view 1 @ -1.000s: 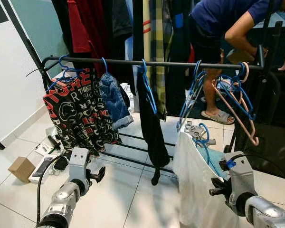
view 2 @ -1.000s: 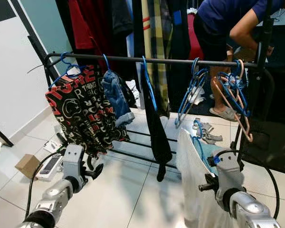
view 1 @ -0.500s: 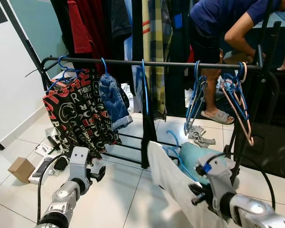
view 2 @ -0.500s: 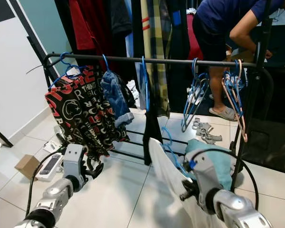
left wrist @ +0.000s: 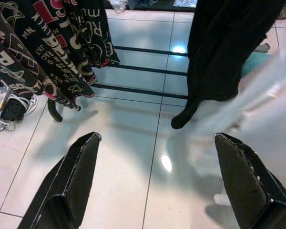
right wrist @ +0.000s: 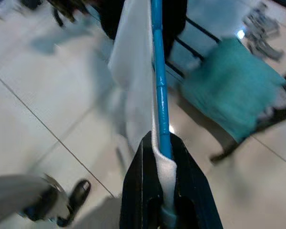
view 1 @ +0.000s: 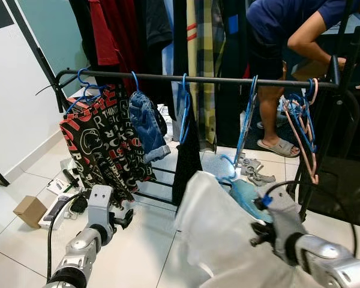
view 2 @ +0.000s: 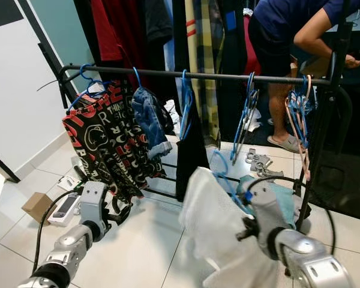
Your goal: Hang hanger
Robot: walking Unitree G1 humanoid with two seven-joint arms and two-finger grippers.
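bare rail (view 1: 219, 80) between black garment (view 1: 186, 153) and blue hangers (view 1: 248, 117) offers room.

The right pincer (right wrist: 164, 157) clamps a blue hanger (right wrist: 158, 81) draped with white cloth (right wrist: 133, 81) above tiled floor (right wrist: 43, 90).

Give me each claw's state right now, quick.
Left claw: open, empty, above the floor.
Right claw: shut on the blue hanger with the white garment.

Glossy pale floor tiles (left wrist: 133, 143) mirroring light, matt black metal clothes rail (view 1: 186, 79), smooth blue plastic hanger (right wrist: 158, 90) carrying soft white cloth garment (view 1: 222, 240), printed black fabric shirt (view 1: 102, 141), faded blue denim shorts (view 1: 146, 123) hanging
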